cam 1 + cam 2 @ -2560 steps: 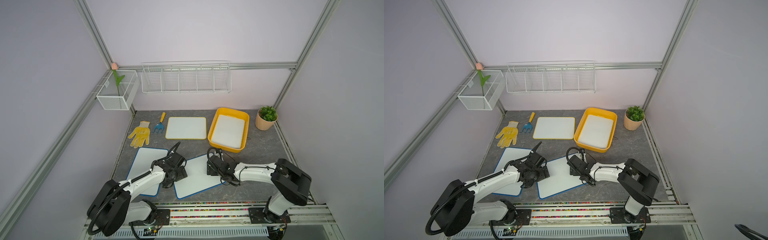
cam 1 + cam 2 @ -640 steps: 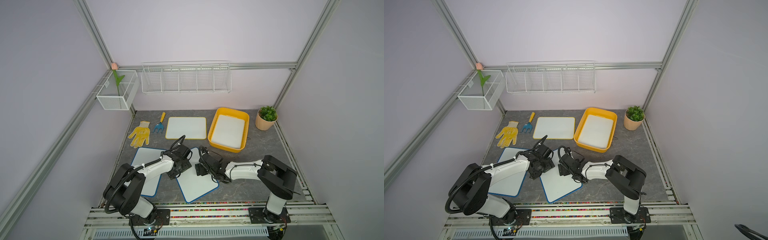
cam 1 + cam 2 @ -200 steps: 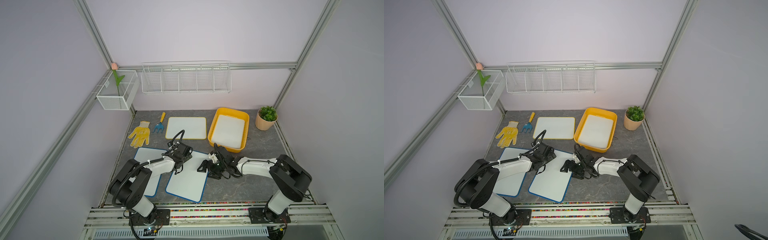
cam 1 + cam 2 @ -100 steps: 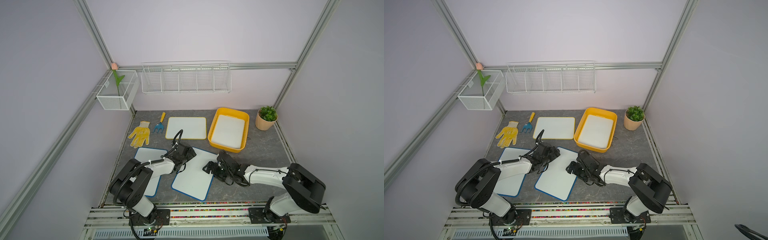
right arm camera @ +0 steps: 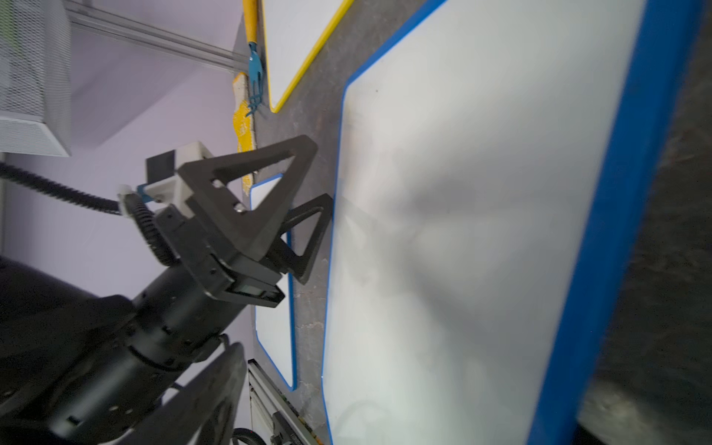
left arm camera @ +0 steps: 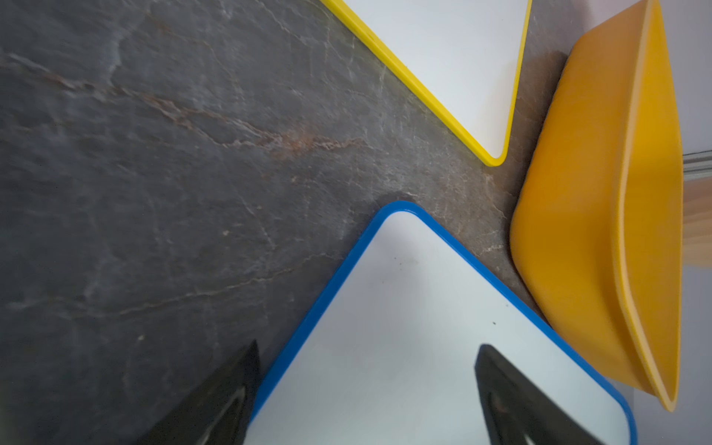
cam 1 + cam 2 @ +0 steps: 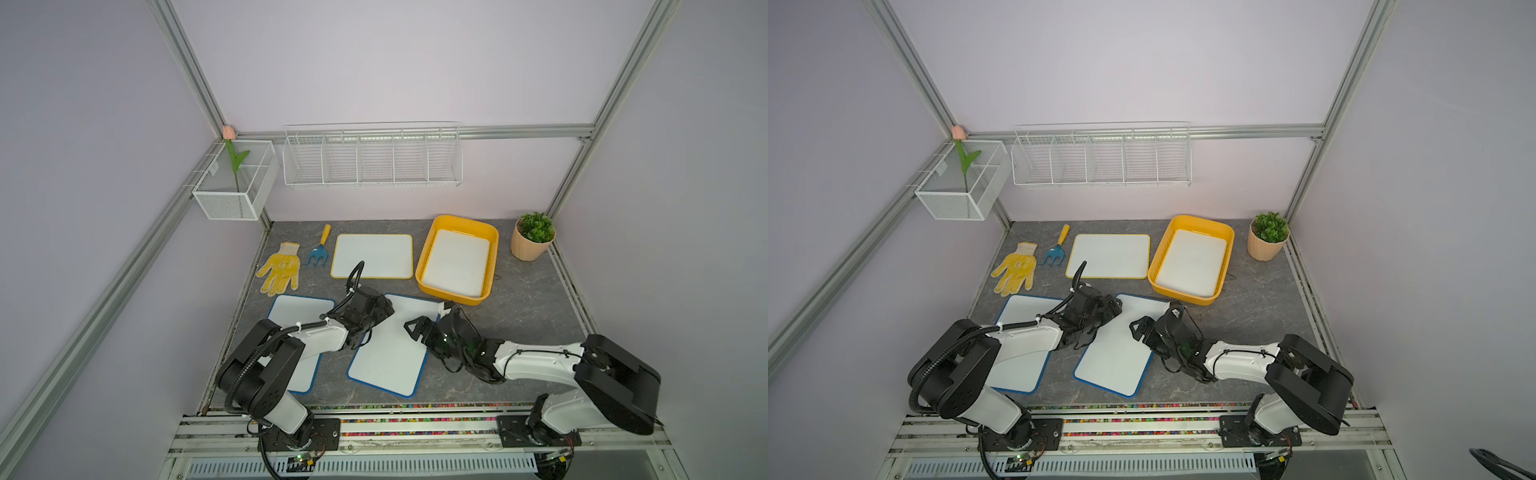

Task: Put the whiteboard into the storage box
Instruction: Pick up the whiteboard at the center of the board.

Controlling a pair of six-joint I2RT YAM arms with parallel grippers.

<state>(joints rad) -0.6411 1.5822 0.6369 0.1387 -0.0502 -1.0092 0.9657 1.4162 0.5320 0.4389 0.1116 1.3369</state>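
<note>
My left gripper [image 6: 366, 346] and right gripper [image 7: 426, 320] gape empty; the blue-framed whiteboard [image 7: 390, 349] has slid beside the storage box [image 7: 451, 296], unlifted.

We see 2 arms, left arm [image 7: 320, 336] & right arm [image 7: 536, 365]: white link shells, black joint housings, each on a black base plate [image 7: 326, 428] at frame bottom. Left pincer [image 5: 320, 171]: black triangular cut-out fingers w/ small screws, white bracket behind, ribbed black hose [image 5: 148, 227] alongside. Right pincer [image 7: 428, 318]: same black build, thin black wires.
</note>
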